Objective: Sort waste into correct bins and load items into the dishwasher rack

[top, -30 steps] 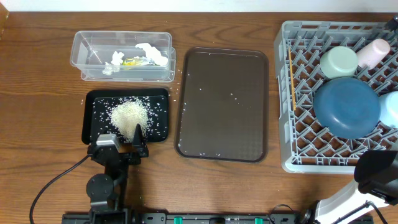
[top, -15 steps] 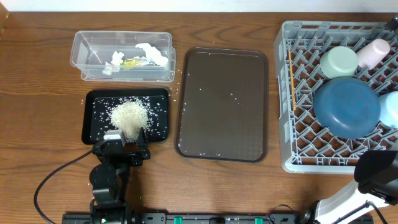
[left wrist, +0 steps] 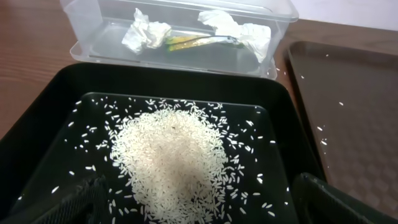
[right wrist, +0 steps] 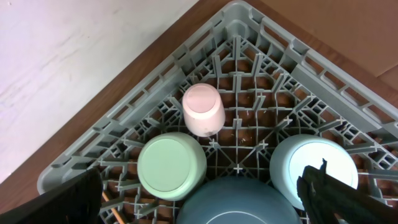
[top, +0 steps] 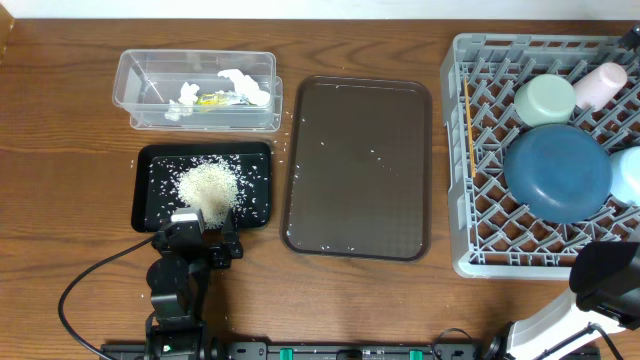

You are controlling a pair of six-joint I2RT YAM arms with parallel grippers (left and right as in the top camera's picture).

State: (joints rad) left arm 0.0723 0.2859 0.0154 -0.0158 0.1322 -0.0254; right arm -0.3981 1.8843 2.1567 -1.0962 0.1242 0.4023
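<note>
brown wooden table [top: 60, 200] seen from above, with a pale wall along the far edge. one shallow black tray [top: 205, 148] sits near and to the left, its long axis running left to right. it holds one heap of white rice [top: 207, 185] with loose grains scattered around it.

just beyond it on the far side, one clear tub [top: 200, 122] lies with the same left-to-right long axis. inside are two crumpled tissue pieces, one at the left [top: 185, 95] and one at the right [top: 245, 85]. one yellow-green wrapper [top: 215, 98] stretches left to right between them.

one dark brown serving tray [top: 360, 200] lies in the middle, long axis near to far, with a few stray grains on it.

one grey dishwasher rack [top: 460, 160] fills the right side. it holds three bowls, a dark blue one, a mint one [top: 545, 100] and a pale blue one [top: 630, 175] cut off by the right edge. one pink cup [top: 600, 85] is at the far right. cup and bowls show their bases upward. one thin yellowish stick [top: 468, 125] lies along the rack's left wall, pointing near to far.

left gripper [left wrist: 199, 186] hangs over the near edge of the black tray, pointing away toward the rice, jaws wide apart and holding nothing. right gripper [right wrist: 200, 176] hangs above the rack's far right part, jaws spread wide and empty.
</note>
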